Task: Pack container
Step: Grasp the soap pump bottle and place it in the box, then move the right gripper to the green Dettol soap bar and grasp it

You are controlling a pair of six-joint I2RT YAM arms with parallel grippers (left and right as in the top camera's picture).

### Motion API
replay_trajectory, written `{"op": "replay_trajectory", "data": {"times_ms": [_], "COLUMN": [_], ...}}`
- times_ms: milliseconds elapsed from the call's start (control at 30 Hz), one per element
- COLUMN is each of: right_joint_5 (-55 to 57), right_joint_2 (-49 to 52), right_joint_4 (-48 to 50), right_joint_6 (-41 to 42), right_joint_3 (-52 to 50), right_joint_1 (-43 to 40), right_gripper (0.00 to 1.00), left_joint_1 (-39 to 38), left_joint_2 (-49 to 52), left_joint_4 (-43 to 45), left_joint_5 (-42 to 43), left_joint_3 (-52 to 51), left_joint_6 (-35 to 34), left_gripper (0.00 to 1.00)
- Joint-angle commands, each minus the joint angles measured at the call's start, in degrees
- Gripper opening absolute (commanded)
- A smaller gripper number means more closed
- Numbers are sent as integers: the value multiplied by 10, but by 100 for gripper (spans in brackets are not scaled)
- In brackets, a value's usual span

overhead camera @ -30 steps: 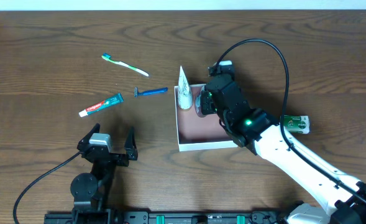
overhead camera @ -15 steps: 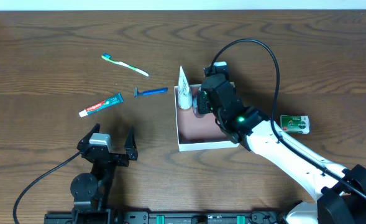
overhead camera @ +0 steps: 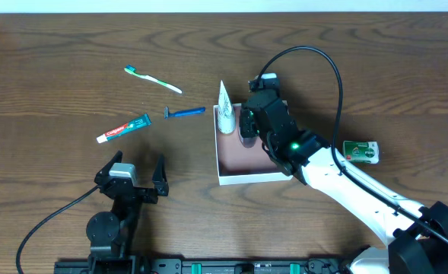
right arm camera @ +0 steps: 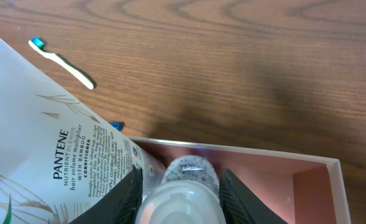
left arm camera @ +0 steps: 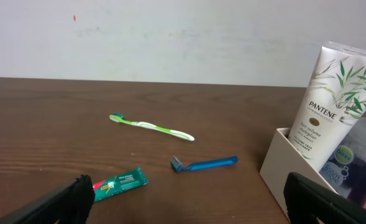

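We see right gripper (right arm camera: pixel 179 190) releasing a small clear plastic bottle (right arm camera: pixel 189 168) inside the shallow white-walled pink container (overhead camera: pixel 248 180), beside its white Pantene tube (left arm camera: pixel 335 99); left gripper (overhead camera: pixel 134 175) gapes empty.

The container (overhead camera: pixel 243 161) lies flat on the table (overhead camera: pixel 56 61), a little right of centre. It's a shallow, lidless square box with thin white walls and a dusty pink-brown floor, its near half bare.

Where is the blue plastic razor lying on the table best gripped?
Probably mid-handle, coming straight down, fingers closing across it: the blue plastic razor lies flat on the wooden table, its slim straight handle exposed with open wood on both sides.
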Motion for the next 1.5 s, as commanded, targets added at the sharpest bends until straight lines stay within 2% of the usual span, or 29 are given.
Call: {"op": "replay_trajectory", "data": {"times_ms": [0, 267, 467, 600, 733, 900, 967, 1067, 1200, 1233, 1300, 1467], "right_joint_5": [-2, -14, 10, 19, 16, 16, 16, 16, -7, -18, -52, -94], "right_joint_2": [0, -38, -132, -226, -305, -330, -321, -300, -258, -247, -220, -154], "right_joint_4": [14, 26, -40, -160, -306, -464, -495, -485, -421, -405, -372, -338], "right_joint_6": [-14, -22, -23, -16, 16, 39, 52, 73, 67, 55, 10, -67], "right_joint_3": [6, 24, 52, 83, 94, 87, 70, 26, -33, -43, -57, -63], "right_joint_1": [3, 3, -17, -77, -165, -260, -290, -329, -376, -386, -406, -441], "right_gripper": [38, 51, 54, 67, 70, 77, 79, 83, 87, 89, 99, 99], "left_joint_1": [3, 3, 3, 3, 3, 3, 3, 3, 3, 3, 3, 3], "left_joint_2": [0, 0, 0, 0, 0, 0, 0, 0, 0, 0, 0, 0], "left_joint_4": [-18, -18, -18, -18, -18, -18, -18, -18, -18, -18, -18, -18], "left_joint_5": [7, 7, 7, 7, 7, 7, 7, 7, 7, 7, 7, 7], "left_joint_3": [-11, -11, -11, -11, -11, -11, -11, -11, -11, -11, -11, -11], "left_joint_6": [7, 7, 7, 7, 7, 7, 7, 7, 7, 7, 7, 7], "left_gripper": [98, 98, 98, 98, 98, 98, 98, 98, 98, 98, 98, 98]}}
